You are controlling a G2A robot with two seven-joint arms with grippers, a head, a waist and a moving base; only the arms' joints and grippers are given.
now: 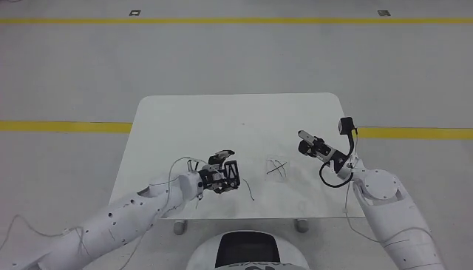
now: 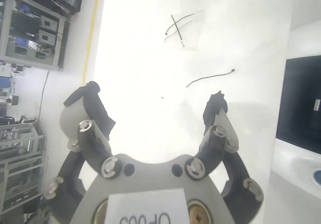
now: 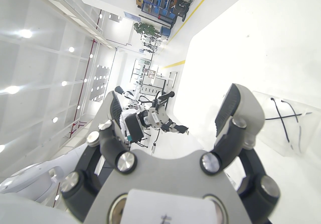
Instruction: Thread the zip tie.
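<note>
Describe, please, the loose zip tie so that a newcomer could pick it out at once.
On the white table, look near the robot's edge, between the left gripper and the crossed zip ties. The loose zip tie is a thin dark curved strand lying alone. Unlike the others, it crosses nothing and lies outside the clear bag.

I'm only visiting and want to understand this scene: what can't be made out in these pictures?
Top view: crossed zip ties too small to count.
Right wrist view: clear bag cut off by the picture's edge.
Left wrist view: head slot of the lone zip tie too small; glare washes out the table.
</note>
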